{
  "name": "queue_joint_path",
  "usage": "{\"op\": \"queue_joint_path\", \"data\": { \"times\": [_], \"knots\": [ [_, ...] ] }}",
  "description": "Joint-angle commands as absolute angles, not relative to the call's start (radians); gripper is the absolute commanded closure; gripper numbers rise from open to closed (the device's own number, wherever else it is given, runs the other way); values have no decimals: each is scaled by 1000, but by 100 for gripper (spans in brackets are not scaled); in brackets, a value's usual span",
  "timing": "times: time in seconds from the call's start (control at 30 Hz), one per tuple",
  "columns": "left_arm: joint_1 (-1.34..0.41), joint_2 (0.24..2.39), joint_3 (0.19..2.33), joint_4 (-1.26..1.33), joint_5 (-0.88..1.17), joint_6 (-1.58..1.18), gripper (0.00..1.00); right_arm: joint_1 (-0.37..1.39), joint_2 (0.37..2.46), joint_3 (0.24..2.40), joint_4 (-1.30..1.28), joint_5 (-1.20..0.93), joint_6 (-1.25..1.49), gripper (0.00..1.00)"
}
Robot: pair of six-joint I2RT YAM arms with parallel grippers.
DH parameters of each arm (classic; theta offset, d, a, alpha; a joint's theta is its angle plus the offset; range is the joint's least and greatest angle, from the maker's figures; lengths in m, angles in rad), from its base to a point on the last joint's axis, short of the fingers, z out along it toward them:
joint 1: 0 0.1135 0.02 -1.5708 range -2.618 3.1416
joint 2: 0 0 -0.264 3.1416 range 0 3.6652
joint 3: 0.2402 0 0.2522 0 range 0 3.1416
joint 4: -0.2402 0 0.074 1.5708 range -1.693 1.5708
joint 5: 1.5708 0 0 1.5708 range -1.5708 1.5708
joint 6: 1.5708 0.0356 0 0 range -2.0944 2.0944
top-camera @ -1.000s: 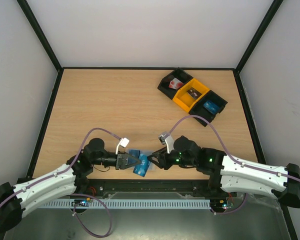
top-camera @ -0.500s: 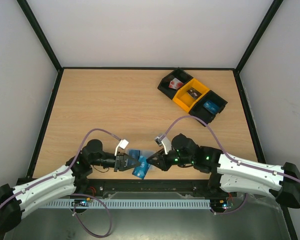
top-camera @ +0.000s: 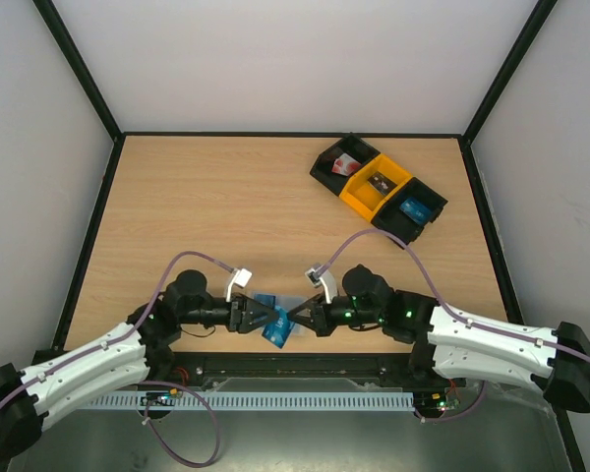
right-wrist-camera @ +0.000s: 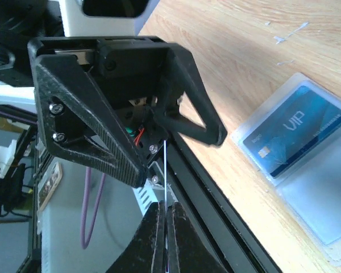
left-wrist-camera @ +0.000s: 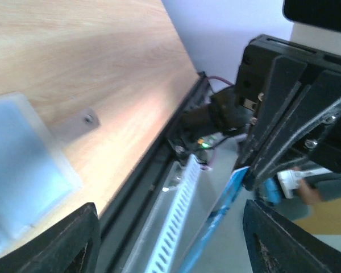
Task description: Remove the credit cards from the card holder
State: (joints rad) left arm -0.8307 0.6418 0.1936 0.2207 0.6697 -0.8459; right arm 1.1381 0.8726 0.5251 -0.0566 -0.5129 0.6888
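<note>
Credit card (right-wrist-camera: pixel 165 170): blue, out of the holder, pinched in the right gripper; seen edge-on from the right wrist; hangs in the air over the near table edge, between the two grippers.
Right gripper (right-wrist-camera: pixel 165 209): fingers pressed together on the credit card's right edge.
Left gripper (left-wrist-camera: pixel 169 227): fingers spread wide, one on each side of the credit card, not touching it; faces the right gripper head-on.
Card holder (right-wrist-camera: pixel 324 199): translucent, lies flat on the table (top-camera: pixel 226 216) by the near edge, just beside both grippers.
VIP card (right-wrist-camera: pixel 295 136): blue, inside one holder pocket; nothing blue shows in the other pocket.
Bins (top-camera: pixel 379 192): black, yellow, black in a row, at the far right of the table, well apart from the arms; a blue card (top-camera: pixel 411 208) lies in the nearest black one.
</note>
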Motion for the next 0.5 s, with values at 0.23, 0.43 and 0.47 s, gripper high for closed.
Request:
{"op": "queue_joint_path", "data": {
  "times": [0.23,0.43,0.47],
  "knots": [
    [-830,602,421,-174,261,-737,0,1116,770,515,-125,-93,773,98],
    [-830,577,463,-208,153,-719,0,1095,761,537,-176,238,821,98],
    [-829,577,473,-215,138,-713,0,1091,764,539,-180,287,826,98]
  ]
}}
